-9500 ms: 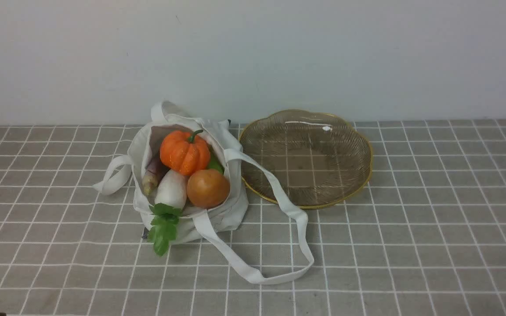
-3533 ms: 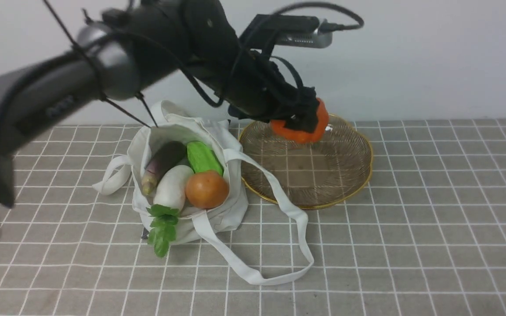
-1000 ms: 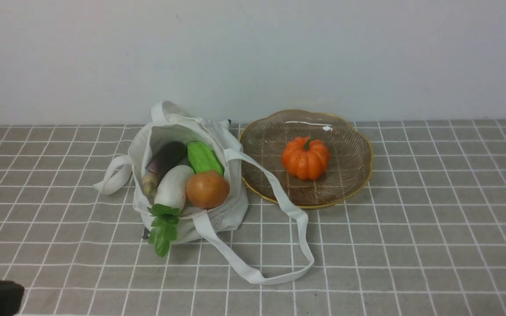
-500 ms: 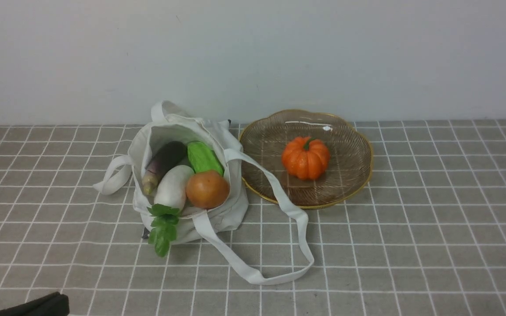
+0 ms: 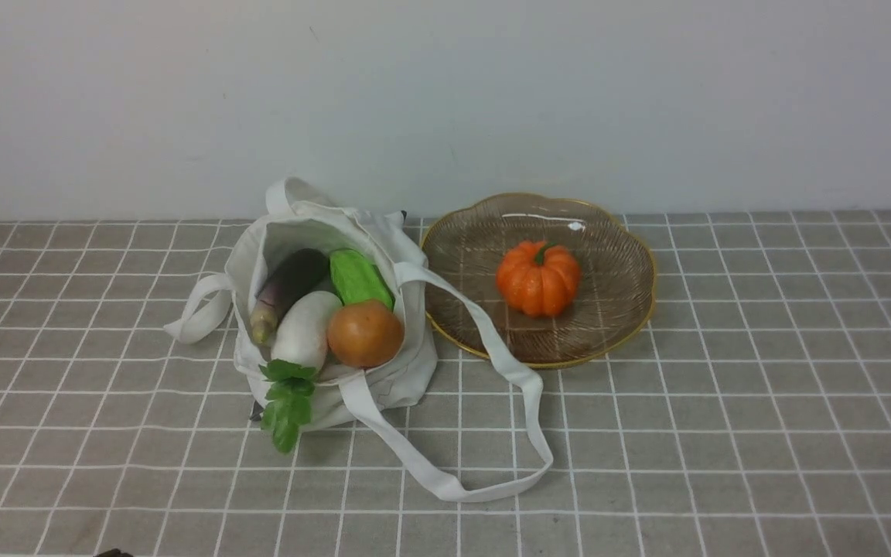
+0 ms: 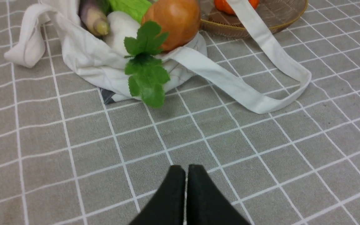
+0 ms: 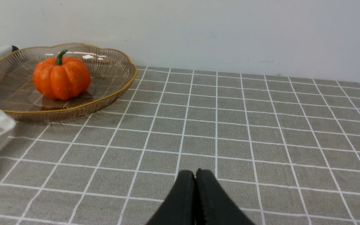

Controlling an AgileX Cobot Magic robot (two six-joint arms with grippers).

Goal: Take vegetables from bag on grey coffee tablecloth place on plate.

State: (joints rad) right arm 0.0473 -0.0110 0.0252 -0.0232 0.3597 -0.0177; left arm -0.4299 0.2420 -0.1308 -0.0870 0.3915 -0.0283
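Grey gridded tablecloth (image 5: 724, 402) spreads under the left gripper (image 6: 186, 170) and right gripper (image 7: 195, 174), both shut and empty; with the pumpkin (image 5: 538, 278) on the plate (image 5: 616, 309) ahead of the right one, the next pick, probably the onion (image 5: 365, 333) in the bag (image 5: 407, 379) ahead of the left, needs opened jaws.

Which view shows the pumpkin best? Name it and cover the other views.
Right wrist view: the pumpkin sits close and whole on the plate, ribs and stem clear. In the front view the pumpkin is whole but smaller. The left wrist view catches only slivers of the pumpkin at the frame edge, cut by the bag strap.
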